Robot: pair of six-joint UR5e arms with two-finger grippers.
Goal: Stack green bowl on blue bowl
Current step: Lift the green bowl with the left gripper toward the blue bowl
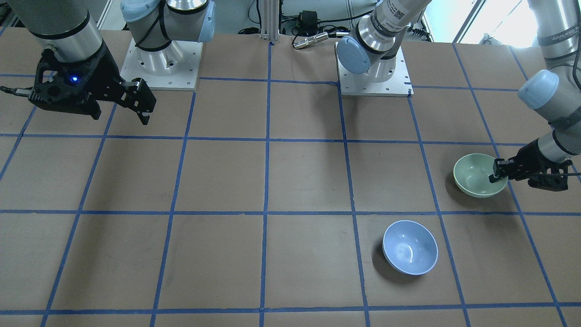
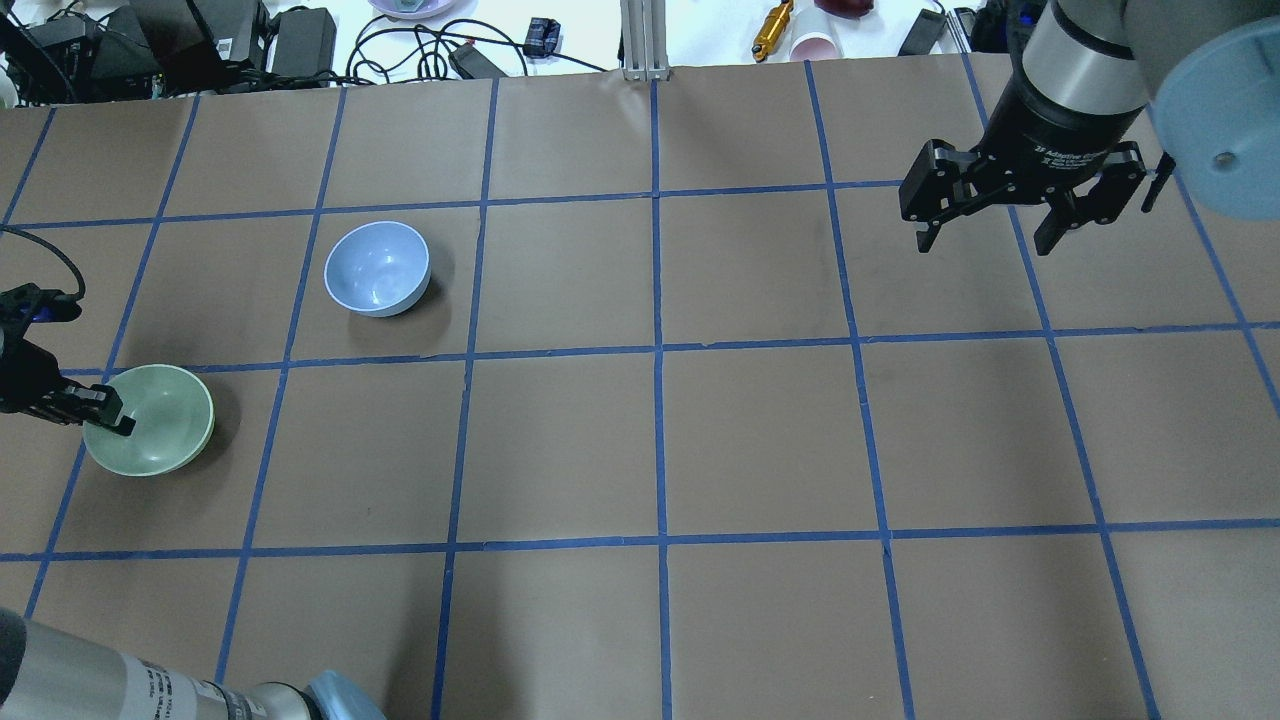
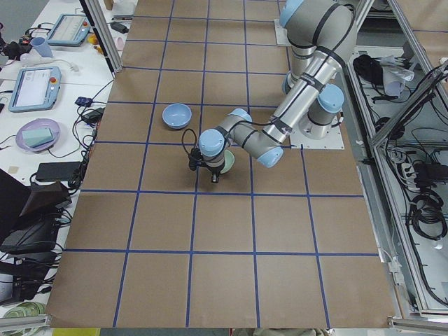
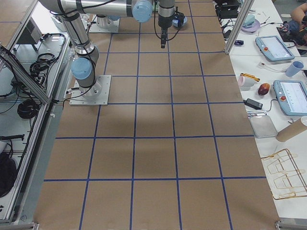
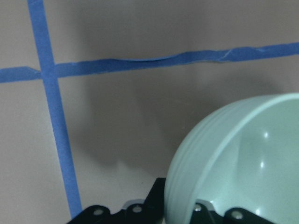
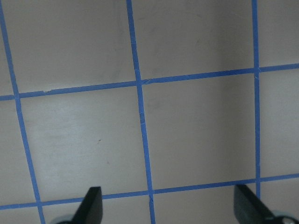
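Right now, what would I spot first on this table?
The left gripper pinching the rim of the green bowl, at the robot's far left. Next, the blue bowl sits empty nearby, and the right gripper hangs open far to the right.

Place: I am running a robotics lab bench.
Surface: a brown paper-covered table (image 1: 308, 177) gridded with blue tape, with arms bolted to white metal base plates (image 1: 190, 72).
Surroundings: grey touchscreen teach pendants (image 3: 35, 87), black power bricks with tangled cables (image 2: 300, 35), and a silver aluminium frame post (image 2: 640, 35).
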